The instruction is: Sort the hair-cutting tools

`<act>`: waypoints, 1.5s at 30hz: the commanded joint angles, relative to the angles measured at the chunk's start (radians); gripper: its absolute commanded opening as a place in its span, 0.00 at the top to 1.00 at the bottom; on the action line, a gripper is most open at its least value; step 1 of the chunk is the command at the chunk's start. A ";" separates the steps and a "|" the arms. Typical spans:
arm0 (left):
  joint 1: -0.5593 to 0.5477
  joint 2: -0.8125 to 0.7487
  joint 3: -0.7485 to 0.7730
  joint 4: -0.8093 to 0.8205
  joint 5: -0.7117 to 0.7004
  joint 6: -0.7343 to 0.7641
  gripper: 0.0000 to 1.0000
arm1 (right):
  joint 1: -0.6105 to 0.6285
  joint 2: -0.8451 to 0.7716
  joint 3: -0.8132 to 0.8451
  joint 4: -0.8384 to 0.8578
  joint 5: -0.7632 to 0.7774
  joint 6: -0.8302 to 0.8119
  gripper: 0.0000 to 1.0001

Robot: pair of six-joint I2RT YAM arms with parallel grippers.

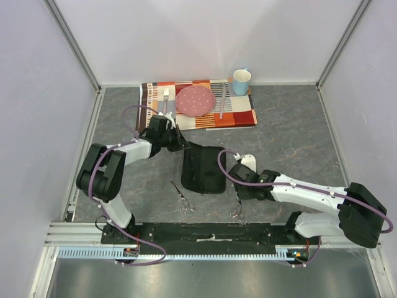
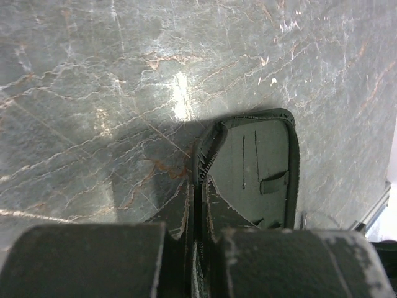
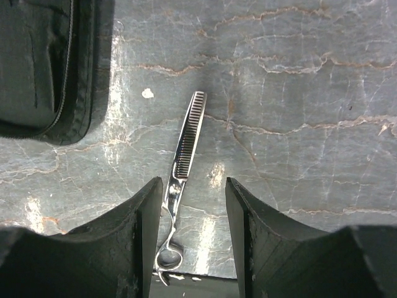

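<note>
Thinning scissors [image 3: 184, 144] with a toothed blade lie on the grey table, their ring handle low between my right gripper's [image 3: 193, 186] open fingers; in the top view they [image 1: 237, 213] lie just near of that gripper [image 1: 239, 196]. A second pair of silver scissors [image 1: 183, 198] lies left of them. My left gripper [image 2: 200, 189] is shut on the zip edge of the open black case [image 2: 257, 164], holding that flap up; in the top view it [image 1: 178, 140] is at the case's [image 1: 203, 169] far left corner. No black clips or comb show.
A striped placemat [image 1: 239, 117] at the back holds a pink plate [image 1: 195, 100], a fork [image 1: 165, 98], a knife [image 1: 221, 102] and a blue cup [image 1: 241, 81]. The case's corner [image 3: 43, 68] shows at the right wrist view's top left. The black base rail [image 1: 211, 233] runs along the near edge.
</note>
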 commanded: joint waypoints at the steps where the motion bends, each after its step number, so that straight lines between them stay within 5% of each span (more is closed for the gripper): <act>1: -0.006 -0.079 -0.028 -0.012 -0.094 -0.060 0.98 | 0.022 -0.035 -0.019 0.020 -0.005 0.084 0.47; 20: -0.040 -0.217 -0.111 -0.014 -0.225 -0.135 0.98 | 0.101 0.027 -0.064 0.025 0.055 0.245 0.53; 29: -0.040 -0.241 -0.129 -0.020 -0.250 -0.133 0.98 | 0.104 0.051 -0.090 0.043 0.052 0.260 0.76; 34: -0.040 -0.249 -0.135 -0.021 -0.253 -0.133 0.98 | 0.105 0.086 -0.082 0.055 0.072 0.242 1.00; 45: -0.040 -0.297 -0.149 -0.044 -0.279 -0.147 0.98 | 0.105 0.079 0.140 -0.038 0.187 0.012 1.00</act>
